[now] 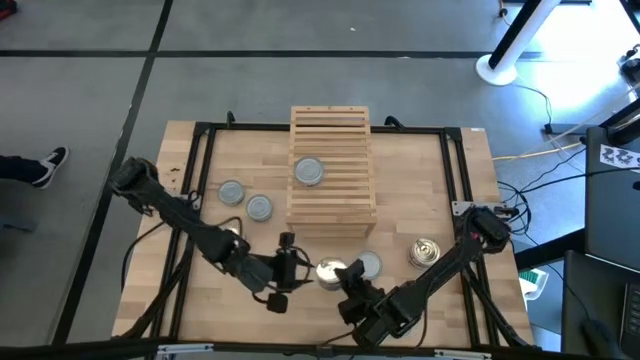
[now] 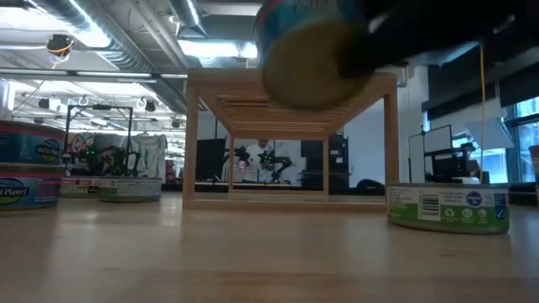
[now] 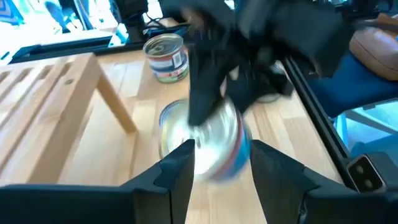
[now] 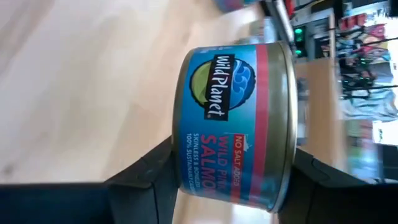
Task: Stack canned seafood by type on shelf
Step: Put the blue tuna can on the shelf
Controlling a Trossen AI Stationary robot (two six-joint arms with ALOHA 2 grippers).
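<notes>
Right end effector [image 4: 227, 180] pinches a tilted salmon tin [image 4: 233, 121] above the desk [image 1: 420, 190]; left end effector [image 3: 217, 168], spread, just beside it.

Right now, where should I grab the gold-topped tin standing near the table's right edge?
Grip the gold-topped tin across its curved side wall, coming straight down from above. It stands upright and low, with bare table around it, so fingers fit either side. The right pincer holds a salmon tin; the left pincer stands open beside it.

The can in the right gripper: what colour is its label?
Blue with a red band, clearest in the right wrist view: can.
</notes>
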